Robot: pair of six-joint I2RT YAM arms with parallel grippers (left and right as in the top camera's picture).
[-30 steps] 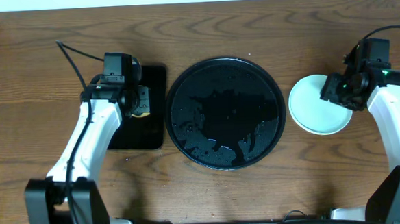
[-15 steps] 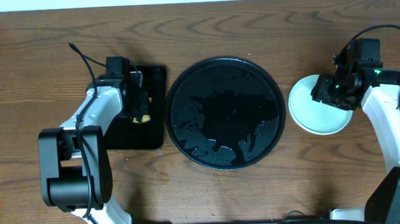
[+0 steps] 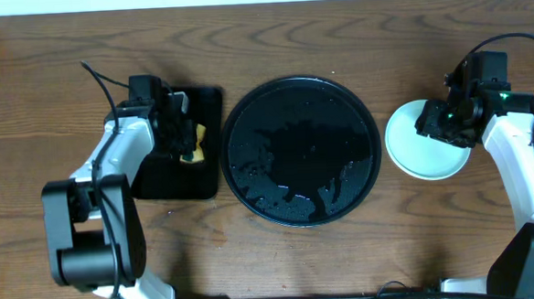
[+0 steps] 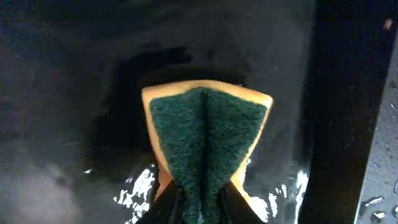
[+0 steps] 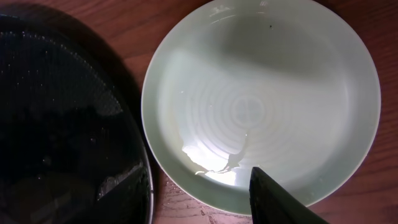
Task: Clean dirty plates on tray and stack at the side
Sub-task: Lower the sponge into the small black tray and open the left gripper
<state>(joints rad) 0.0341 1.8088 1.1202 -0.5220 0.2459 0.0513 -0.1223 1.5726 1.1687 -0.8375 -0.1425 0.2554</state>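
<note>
Now the left gripper (image 4: 199, 208) pinches the sponge (image 4: 208, 134) over the small tray (image 3: 182, 181) near the left edge. The plate (image 5: 261, 106) lies beside the round tray (image 3: 301, 152), toward the right edge, under the right gripper (image 3: 443, 122), which is half open. Descending carelessly, it may shove the plate.

Brown wooden table (image 3: 261, 40) with wavy lines in the wood. In the middle, a big round black tray (image 3: 295, 80), wet and shiny. Just beside it on the right, not touching, a pale green plate (image 3: 410, 153). On the left, close by, a smaller black tray (image 3: 172, 180) with straight sides.
</note>
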